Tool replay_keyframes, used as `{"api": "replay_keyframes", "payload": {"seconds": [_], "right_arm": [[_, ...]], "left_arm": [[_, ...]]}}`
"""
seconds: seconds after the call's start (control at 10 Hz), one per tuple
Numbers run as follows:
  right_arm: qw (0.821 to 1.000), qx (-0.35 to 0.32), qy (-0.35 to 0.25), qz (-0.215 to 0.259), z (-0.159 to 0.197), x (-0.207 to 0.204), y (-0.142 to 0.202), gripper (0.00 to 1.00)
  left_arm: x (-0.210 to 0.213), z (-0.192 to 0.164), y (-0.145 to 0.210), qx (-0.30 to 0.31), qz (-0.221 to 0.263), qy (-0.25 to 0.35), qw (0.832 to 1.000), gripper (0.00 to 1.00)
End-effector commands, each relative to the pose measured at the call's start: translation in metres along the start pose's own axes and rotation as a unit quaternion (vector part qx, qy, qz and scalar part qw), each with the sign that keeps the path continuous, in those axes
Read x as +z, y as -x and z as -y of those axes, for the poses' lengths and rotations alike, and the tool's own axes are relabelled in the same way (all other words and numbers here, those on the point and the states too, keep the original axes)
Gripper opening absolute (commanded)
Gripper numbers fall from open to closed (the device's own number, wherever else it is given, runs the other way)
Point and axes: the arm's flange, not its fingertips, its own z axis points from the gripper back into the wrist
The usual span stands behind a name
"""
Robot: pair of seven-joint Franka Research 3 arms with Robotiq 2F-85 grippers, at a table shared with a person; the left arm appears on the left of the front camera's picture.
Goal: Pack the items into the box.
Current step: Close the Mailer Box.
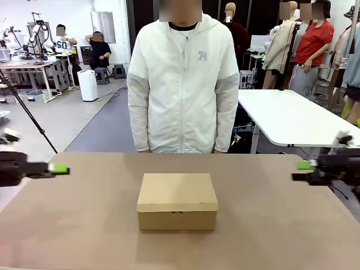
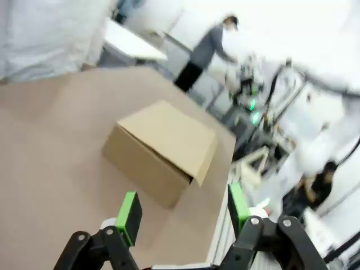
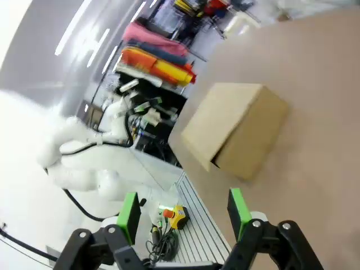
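The brown cardboard box (image 1: 177, 201) stands shut in the middle of the table, lid flap down; it also shows as the box (image 2: 162, 149) in the left wrist view and the box (image 3: 233, 130) in the right wrist view. My left gripper (image 1: 58, 168) hovers at the table's left edge, and in its own view the left gripper (image 2: 183, 211) is open with nothing between its pads. My right gripper (image 1: 304, 165) hangs at the right edge; the right gripper (image 3: 183, 211) is likewise open and holds nothing. The pouch, stapler and utility knife are out of view.
A person in a white jacket (image 1: 183, 84) stands at the table's far side behind the box, hands below the table edge. The brown tabletop (image 1: 84, 225) stretches bare around the box. A white table (image 1: 287, 115) stands behind on the right.
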Motion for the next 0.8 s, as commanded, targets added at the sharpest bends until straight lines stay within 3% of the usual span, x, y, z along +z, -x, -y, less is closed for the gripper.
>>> {"api": "replay_keyframes", "payload": {"seconds": [0.0, 0.1, 0.2, 0.7], "right_arm": [[0.997, -0.066, -0.002, 0.036, 0.014, 0.029, 0.007, 0.83], [0.996, -0.077, -0.015, 0.043, 0.021, 0.042, 0.013, 0.83], [0.997, -0.049, 0.005, 0.053, 0.025, 0.046, 0.011, 0.83], [0.998, -0.057, 0.011, 0.041, 0.019, 0.042, 0.017, 0.83]], "left_arm": [[0.013, -0.005, -0.016, 0.067, 0.135, -0.024, 0.988, 0.81], [0.022, -0.016, -0.012, 0.109, 0.137, -0.048, 0.983, 0.81], [0.022, -0.003, -0.008, 0.044, 0.058, -0.010, 0.997, 0.81], [0.022, -0.003, -0.008, 0.044, 0.058, -0.010, 0.997, 0.81]]}}
